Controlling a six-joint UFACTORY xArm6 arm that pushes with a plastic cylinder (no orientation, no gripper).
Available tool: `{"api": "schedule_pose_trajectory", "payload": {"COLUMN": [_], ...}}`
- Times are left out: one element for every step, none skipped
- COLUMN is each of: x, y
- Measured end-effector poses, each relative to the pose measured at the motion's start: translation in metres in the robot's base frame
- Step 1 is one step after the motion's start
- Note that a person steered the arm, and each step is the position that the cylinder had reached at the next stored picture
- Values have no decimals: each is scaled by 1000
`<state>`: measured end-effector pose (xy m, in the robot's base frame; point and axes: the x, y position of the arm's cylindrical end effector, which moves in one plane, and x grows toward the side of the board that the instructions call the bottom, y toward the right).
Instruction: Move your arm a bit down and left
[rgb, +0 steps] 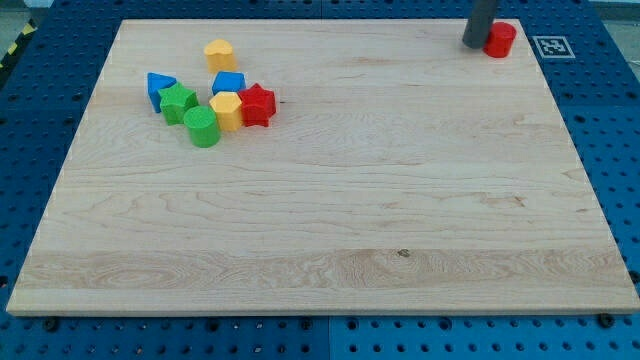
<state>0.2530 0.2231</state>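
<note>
My tip (473, 44) at worktop's (330, 200) top right, touching red cylinder (500, 39), no pincer showing, other blocks clustered far left.

My tip (472, 45): plain dark grey round rod

Eight blocks in all: two red (star (257, 104), cylinder (500, 38)), two yellow (heart-like (219, 53), hexagon (227, 110)), two green (star (178, 102), cylinder (202, 127)), two blue (triangle (158, 86), cube (229, 83)).
</note>
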Motion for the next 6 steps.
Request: {"api": "schedule_pose_trajectory", "payload": {"x": [25, 25, 45, 79, 79, 84], "y": [0, 0, -13, -56, -57, -63]}}
